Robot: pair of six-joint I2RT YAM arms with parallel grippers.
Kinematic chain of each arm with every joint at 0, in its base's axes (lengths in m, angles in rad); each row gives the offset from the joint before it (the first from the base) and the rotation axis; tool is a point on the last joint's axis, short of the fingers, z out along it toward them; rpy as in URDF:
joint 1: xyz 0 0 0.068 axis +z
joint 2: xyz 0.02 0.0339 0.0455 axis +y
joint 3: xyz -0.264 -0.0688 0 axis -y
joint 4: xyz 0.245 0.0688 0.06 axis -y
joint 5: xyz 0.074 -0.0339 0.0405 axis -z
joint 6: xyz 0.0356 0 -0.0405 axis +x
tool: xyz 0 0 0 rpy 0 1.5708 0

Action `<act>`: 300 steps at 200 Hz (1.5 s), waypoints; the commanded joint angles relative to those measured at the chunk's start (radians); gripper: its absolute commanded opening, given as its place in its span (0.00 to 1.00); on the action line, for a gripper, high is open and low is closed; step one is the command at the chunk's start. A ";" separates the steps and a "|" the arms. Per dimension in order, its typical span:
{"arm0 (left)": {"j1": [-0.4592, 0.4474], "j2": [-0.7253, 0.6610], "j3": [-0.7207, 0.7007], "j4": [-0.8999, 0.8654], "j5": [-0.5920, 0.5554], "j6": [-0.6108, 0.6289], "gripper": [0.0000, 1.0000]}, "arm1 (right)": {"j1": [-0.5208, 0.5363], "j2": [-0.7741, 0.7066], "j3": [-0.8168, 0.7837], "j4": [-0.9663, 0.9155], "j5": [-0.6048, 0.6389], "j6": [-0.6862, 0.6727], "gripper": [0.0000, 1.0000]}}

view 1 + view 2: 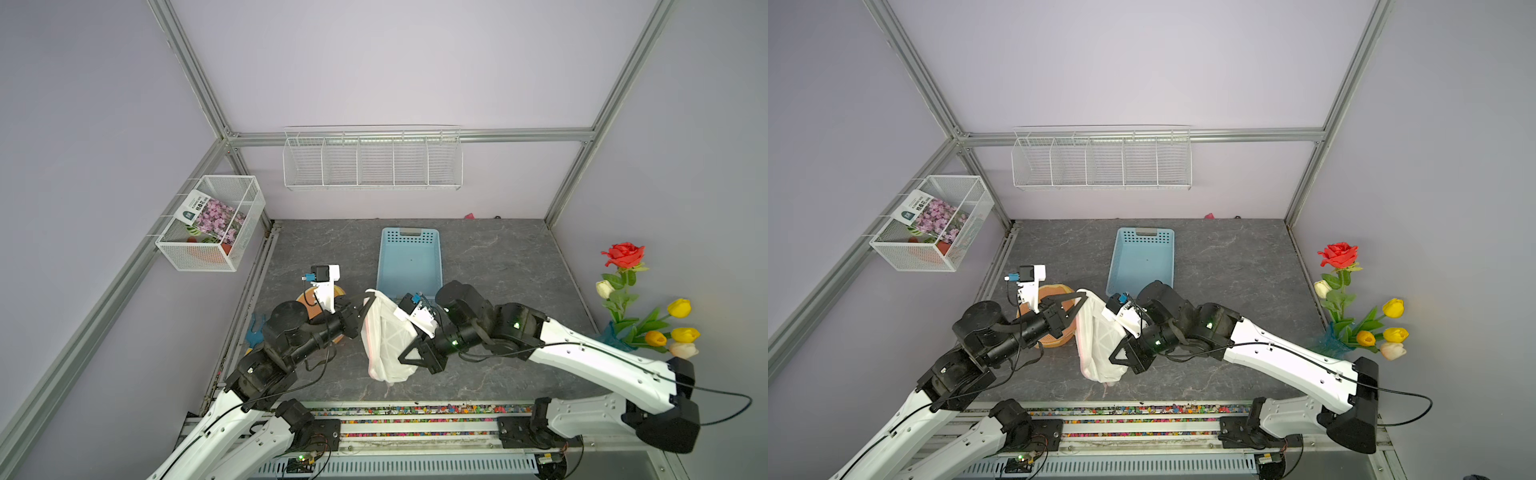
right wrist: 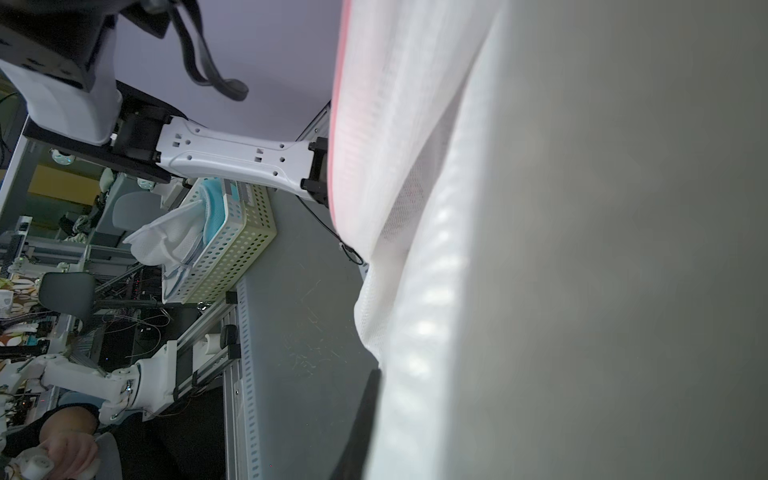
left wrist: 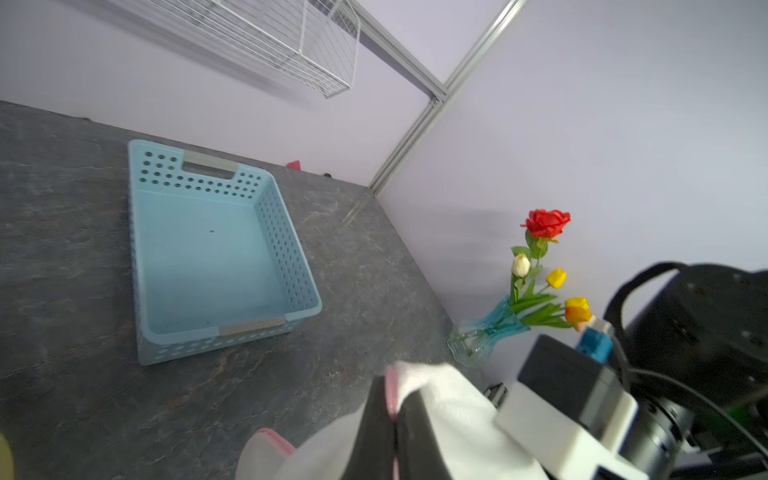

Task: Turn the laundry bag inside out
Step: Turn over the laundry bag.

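The left pincer is squeezed tight on the top edge of the laundry bag. The left wrist view shows its dark fingers pinching white cloth with a pink trim. The right pincer is squeezed tight too, gripping the bag's side lower down. The bag hangs between the two arms over the grey table, just in front of the blue basket. Flowers stand well apart, by the right wall.
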 commanded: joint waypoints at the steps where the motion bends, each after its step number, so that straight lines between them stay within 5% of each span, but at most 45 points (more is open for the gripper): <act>1: 0.061 -0.003 -0.050 -0.051 -0.022 -0.025 0.00 | 0.005 -0.117 -0.037 0.090 0.087 0.002 0.00; 26: 0.127 -0.036 -0.078 -0.079 0.002 -0.013 0.00 | 0.000 -0.192 -0.070 0.165 0.053 0.026 0.00; 45: 0.183 -0.004 -0.071 -0.082 0.126 0.033 0.00 | -0.008 -0.265 -0.098 0.202 0.127 0.049 0.00; 77: 0.191 0.034 -0.039 -0.172 0.091 0.117 0.00 | -0.040 -0.382 -0.119 0.258 0.181 0.072 0.00; 90: 0.201 0.036 -0.038 -0.140 0.167 0.097 0.00 | -0.039 -0.373 -0.108 0.247 0.204 0.073 0.00; 101: 0.202 0.030 -0.037 -0.086 0.249 0.042 0.29 | -0.037 -0.344 -0.109 0.253 0.237 0.107 0.00; 114: 0.202 0.004 -0.031 -0.042 0.289 -0.024 0.50 | -0.037 -0.295 -0.103 0.245 0.275 0.126 0.00; 153: 0.202 -0.122 0.009 -0.081 0.264 -0.054 0.66 | -0.038 -0.201 -0.098 0.292 0.373 0.165 0.00; 236: 0.202 -0.105 -0.230 0.301 0.421 -0.237 0.72 | -0.042 -0.246 -0.173 0.534 0.216 0.187 0.00; 300: 0.202 -0.085 -0.351 0.658 0.445 -0.439 0.61 | -0.045 -0.260 -0.262 0.721 0.213 0.292 0.00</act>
